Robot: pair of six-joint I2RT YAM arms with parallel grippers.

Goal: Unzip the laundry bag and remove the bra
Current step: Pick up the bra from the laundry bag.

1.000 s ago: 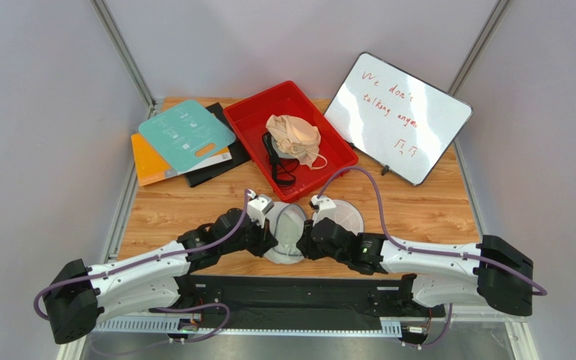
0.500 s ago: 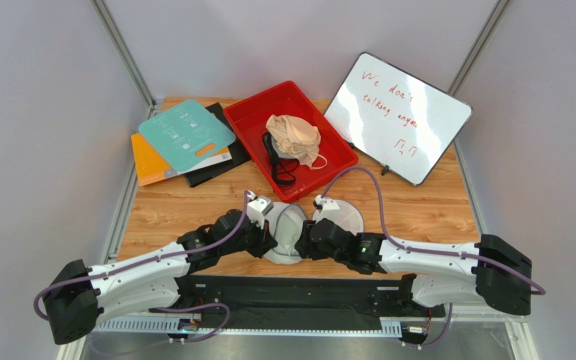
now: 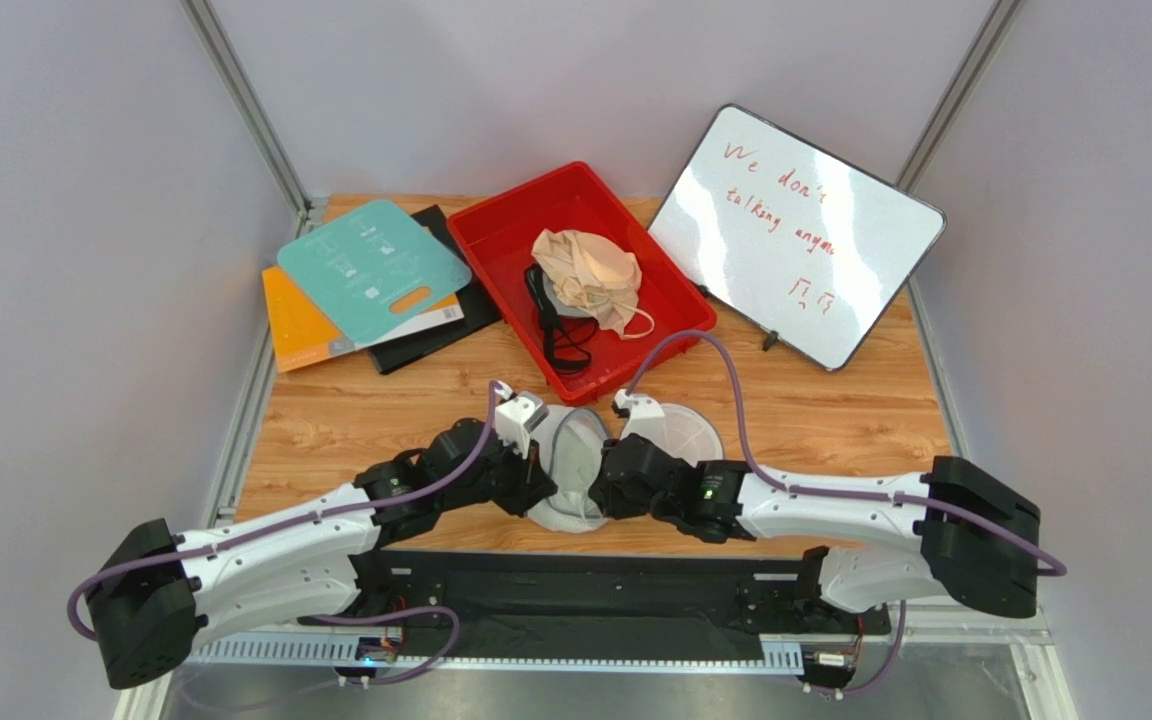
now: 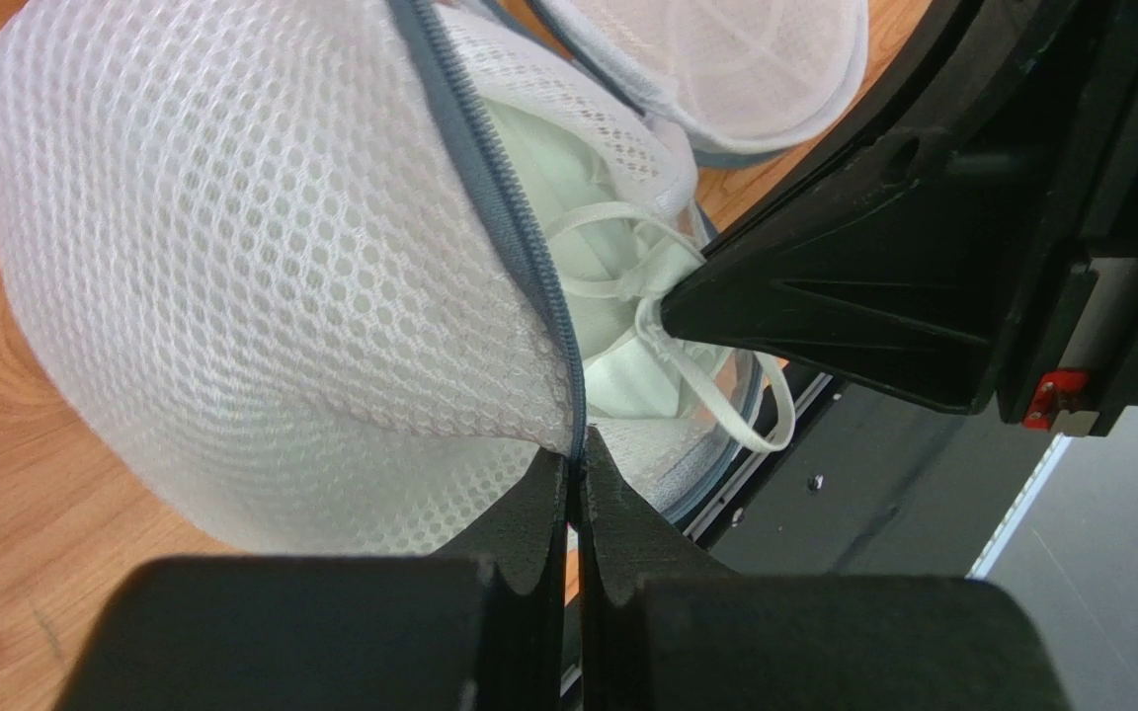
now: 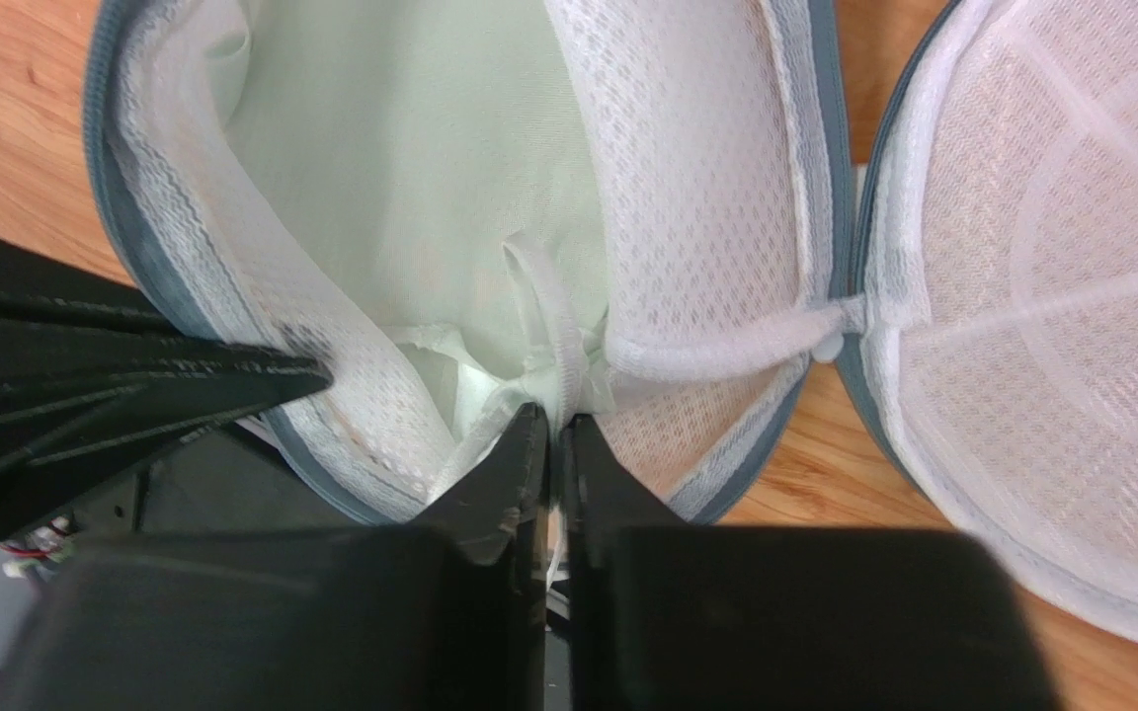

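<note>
Right claw (image 5: 553, 422) just nipped the pale fabric bra (image 5: 412, 178) inside the round white mesh laundry bag (image 4: 234, 252), left claw (image 4: 578, 467) clamped on its rim, so pull-out looked next.

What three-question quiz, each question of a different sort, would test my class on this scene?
1. True or false: the laundry bag is zipped shut.
2. What does the left gripper pinch? A) a whiteboard; B) the bag's grey zipper rim; C) an orange folder.
3. Fill in: the crumpled beige garment lies in the ____ tray.

Key: 1 false; 2 B; 3 red.
</note>
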